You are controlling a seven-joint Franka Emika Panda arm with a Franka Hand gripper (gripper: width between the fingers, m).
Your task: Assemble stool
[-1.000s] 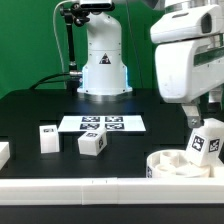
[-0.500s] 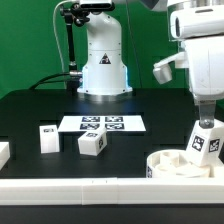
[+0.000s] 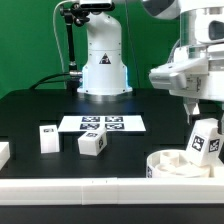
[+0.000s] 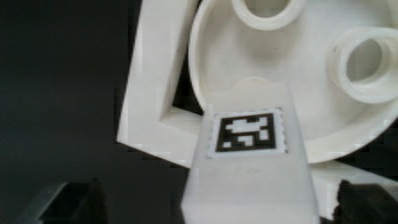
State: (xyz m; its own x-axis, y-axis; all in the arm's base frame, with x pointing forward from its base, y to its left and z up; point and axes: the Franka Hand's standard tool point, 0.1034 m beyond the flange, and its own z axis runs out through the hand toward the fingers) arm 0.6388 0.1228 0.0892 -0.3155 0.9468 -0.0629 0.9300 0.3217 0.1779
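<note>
Gripper (image 3: 194, 106) has moved down slightly since a second ago. Back then its fingers sat right by the leg's top; they still do. Leg and seat look unmoved, same tilt.

Exterior view only:
- leg stands tilted with its lower end in the seat
- loose leg (image 3: 92, 143) on the table (image 3: 30, 108), off to the exterior view's left of the seat
- another loose leg (image 3: 47, 138) further out the same way
- marker board (image 3: 103, 124) flat, behind those two, well apart from the seat
- robot base (image 3: 103, 65) behind that
- rail (image 3: 80, 187) runs along in front of the seat

Wrist view only:
- looks straight down the leg (image 4: 249, 170), which stands tilted on the seat (image 4: 329, 110), two round holes beyond its lower end
- can't tell if its end sits in a hole
- dark fingers (image 4: 63, 200) show on either side of the leg, spread wide, nothing gripped
- white rail (image 4: 157, 70) lies just beside the seat's rim

Markings: black-and-white square tag on the leg, clearest in the wrist view. Similar tags on both loose legs and a two-by-two block on the marker board. Patterns only, too coarse to decode.
</note>
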